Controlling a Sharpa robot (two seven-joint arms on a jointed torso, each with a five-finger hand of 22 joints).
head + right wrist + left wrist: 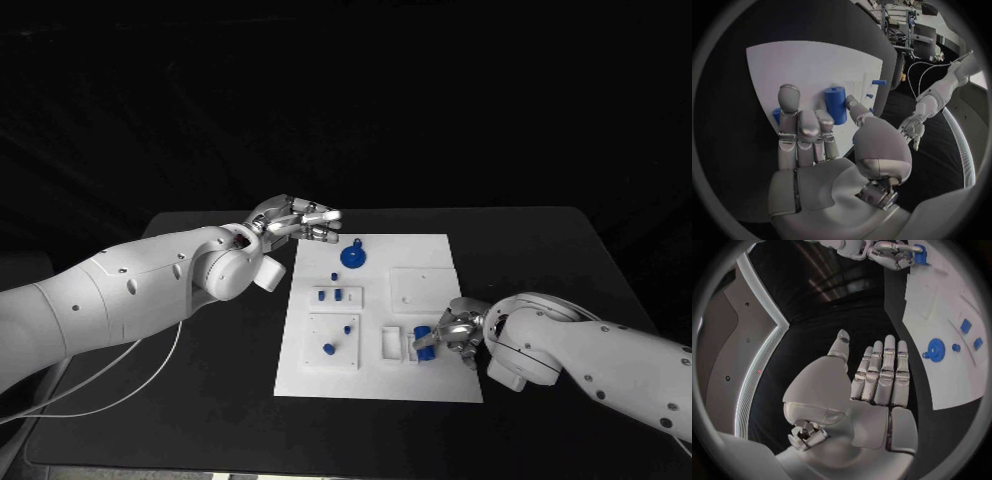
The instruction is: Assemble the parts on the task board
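The bench (577, 260) has a matt black top that throws back almost no light. On it the task board (426, 250) looks like smooth white plastic, flat and dull rather than shiny. The parts (353, 258) are a solid blue plastic with a slight sheen; the cylinder (836, 104) looks smooth-sided. The left robot hand (873, 375) and the right robot hand (811, 135) are brushed silvery metal with soft highlights. The arm casings (101, 300) are glossy white plastic.

- The right hand's silver fingers (799, 131) cover part of the upright blue cylinder part (836, 103).
- They touch it.
- The small blue pieces (335, 295) on the white task board (418, 260) look like short pegs.
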